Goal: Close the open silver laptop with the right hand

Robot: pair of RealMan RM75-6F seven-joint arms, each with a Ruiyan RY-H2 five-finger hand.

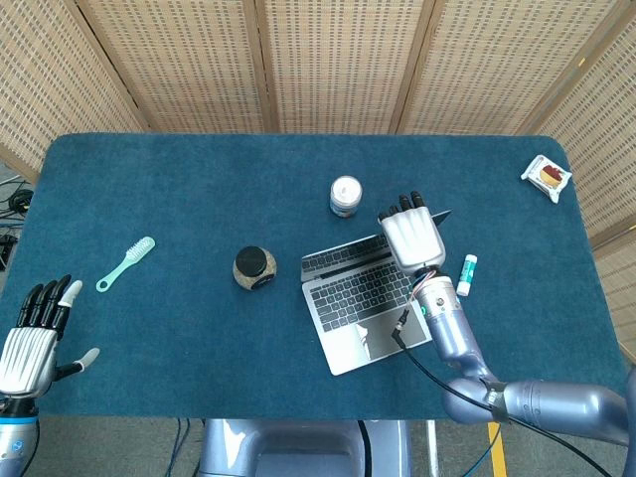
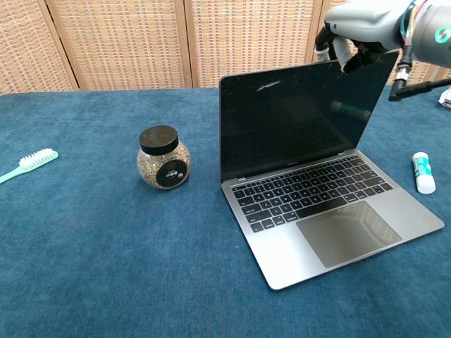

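Silver laptop (image 2: 310, 204) open, screen facing robot, right hand (image 1: 412, 236) on lid's top edge

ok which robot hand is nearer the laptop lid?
Right. The right robot hand is at the lid's top edge, fingers over it. The left robot hand sits at the table's near-left corner, far from the laptop.
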